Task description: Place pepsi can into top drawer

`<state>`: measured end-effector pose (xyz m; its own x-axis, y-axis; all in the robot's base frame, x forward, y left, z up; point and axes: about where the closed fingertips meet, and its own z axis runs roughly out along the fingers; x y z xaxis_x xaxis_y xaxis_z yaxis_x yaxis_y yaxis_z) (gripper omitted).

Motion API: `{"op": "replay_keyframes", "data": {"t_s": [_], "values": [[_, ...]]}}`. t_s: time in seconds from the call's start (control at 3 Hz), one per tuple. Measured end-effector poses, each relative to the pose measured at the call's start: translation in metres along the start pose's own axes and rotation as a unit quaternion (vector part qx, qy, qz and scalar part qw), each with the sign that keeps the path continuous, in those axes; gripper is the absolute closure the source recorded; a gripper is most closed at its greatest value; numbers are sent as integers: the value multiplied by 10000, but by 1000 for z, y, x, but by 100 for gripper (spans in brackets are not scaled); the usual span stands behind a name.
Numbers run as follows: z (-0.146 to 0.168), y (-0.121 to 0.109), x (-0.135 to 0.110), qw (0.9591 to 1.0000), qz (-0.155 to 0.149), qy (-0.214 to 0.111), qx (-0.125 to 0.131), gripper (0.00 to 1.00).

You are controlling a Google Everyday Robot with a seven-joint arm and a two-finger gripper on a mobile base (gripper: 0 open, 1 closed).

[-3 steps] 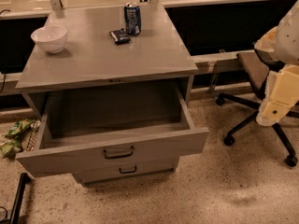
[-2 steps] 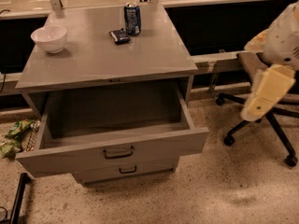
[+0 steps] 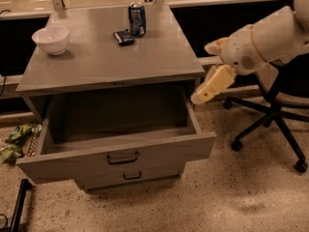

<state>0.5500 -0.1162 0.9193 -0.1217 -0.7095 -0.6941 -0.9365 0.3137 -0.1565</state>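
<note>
The pepsi can (image 3: pixel 137 19) stands upright at the back of the grey cabinet top (image 3: pixel 111 57), right of the middle. The top drawer (image 3: pixel 116 129) is pulled wide open below the top; its inside shows nothing in it, and its front panel carries a dark curved handle (image 3: pixel 122 158). My gripper (image 3: pixel 203 94) hangs at the end of the white arm (image 3: pixel 265 37), just right of the drawer's right wall and above the level of the cabinet top's right edge. It holds nothing that I can see.
A flat dark snack packet (image 3: pixel 124 36) lies just left of the can. A white bowl (image 3: pixel 51 38) sits at the top's left. The lower drawer (image 3: pixel 130 176) is closed. An office chair (image 3: pixel 270 115) stands right. A green wrapper (image 3: pixel 17 137) lies on the floor, left.
The arm has swung in from the far right toward the cabinet, and the gripper has come close to the drawer's right side. The can, packet and bowl have not moved.
</note>
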Motion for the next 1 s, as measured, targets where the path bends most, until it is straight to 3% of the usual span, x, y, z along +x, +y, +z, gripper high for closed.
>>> {"op": "replay_keyframes", "data": {"t_s": [0.33,0.67,1.0], "values": [[13,-11,-5,9997,59,-242,66,0],[11,-9,-4,9998,46,-205,46,0],[32,-30,-4,9985,276,-446,184,0]]}}
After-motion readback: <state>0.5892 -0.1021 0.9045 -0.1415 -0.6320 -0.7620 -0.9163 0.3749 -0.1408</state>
